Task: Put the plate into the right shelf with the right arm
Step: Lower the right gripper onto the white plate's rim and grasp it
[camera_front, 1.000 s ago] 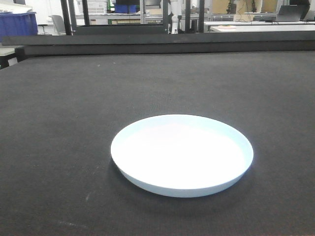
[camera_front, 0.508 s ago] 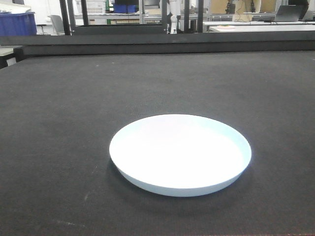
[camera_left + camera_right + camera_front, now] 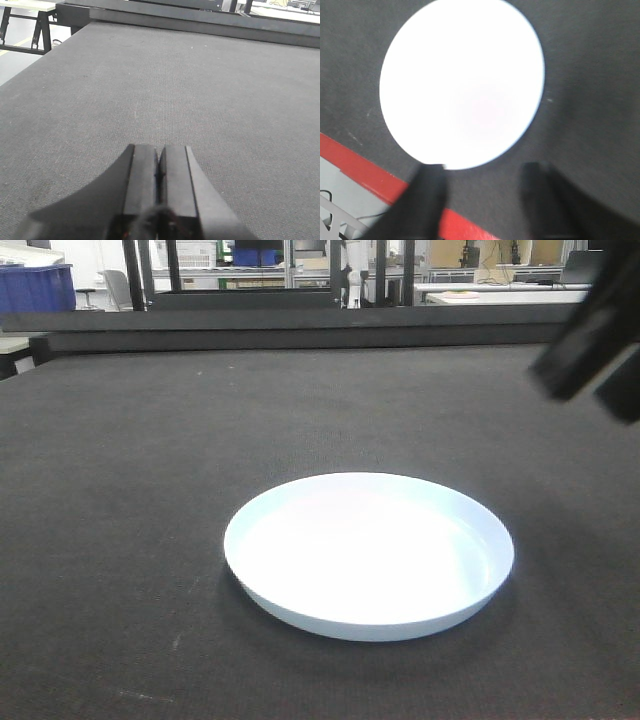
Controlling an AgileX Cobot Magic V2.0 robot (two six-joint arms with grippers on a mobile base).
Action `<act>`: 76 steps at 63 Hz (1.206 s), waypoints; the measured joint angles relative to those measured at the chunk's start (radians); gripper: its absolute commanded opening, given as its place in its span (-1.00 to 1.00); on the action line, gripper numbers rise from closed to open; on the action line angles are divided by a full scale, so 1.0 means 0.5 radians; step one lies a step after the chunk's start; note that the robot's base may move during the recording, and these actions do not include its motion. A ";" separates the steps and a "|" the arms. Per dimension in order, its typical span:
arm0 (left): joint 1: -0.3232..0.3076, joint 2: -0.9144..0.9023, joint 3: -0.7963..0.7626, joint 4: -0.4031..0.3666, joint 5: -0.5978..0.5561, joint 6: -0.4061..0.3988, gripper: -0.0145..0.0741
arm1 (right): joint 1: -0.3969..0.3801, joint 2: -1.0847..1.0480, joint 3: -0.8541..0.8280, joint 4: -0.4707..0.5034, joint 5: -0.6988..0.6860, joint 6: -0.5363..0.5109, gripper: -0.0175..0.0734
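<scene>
The right pincer point(image 3: 482, 180), fingers spread and empty, hung over the dark table point(image 3: 120, 490) with the round white plate point(image 3: 462, 82) lying flat just ahead of its tips, while the left pincer point(image 3: 159, 185) stayed out of it, clenched on nothing, no plate before it.

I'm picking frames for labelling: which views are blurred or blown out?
Right wrist view: the glossy white round plate is blown out, featureless; the black right claw is soft. Front view: plate sharp, the black right arm a dark blur at the right edge. Left wrist view: sharp.
</scene>
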 measured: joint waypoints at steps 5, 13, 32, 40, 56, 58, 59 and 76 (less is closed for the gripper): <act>0.000 0.000 0.000 0.000 0.000 0.000 -0.78 | 0.037 0.144 -0.003 0.005 -0.089 -0.007 0.76; 0.000 0.000 0.000 0.000 0.000 0.000 -0.78 | 0.041 0.358 -0.003 0.013 -0.149 -0.007 0.76; 0.000 0.000 0.000 0.000 0.000 0.000 -0.78 | 0.041 0.666 -0.052 0.027 -0.206 -0.007 0.76; 0.000 0.000 0.000 0.000 0.000 0.000 -0.78 | 0.041 0.701 -0.076 0.038 -0.255 -0.011 0.76; 0.000 0.000 0.000 0.000 0.000 0.000 -0.78 | 0.041 0.750 -0.079 0.093 -0.291 -0.011 0.76; 0.000 0.000 0.000 0.000 0.000 0.000 -0.78 | 0.044 0.755 -0.079 0.103 -0.291 -0.011 0.76; 0.000 0.000 0.000 0.000 0.000 0.000 -0.78 | 0.044 0.760 -0.079 0.103 -0.295 -0.011 0.76; 0.000 0.000 0.000 0.000 0.000 0.000 -0.78 | 0.044 0.791 -0.091 0.115 -0.295 -0.011 0.31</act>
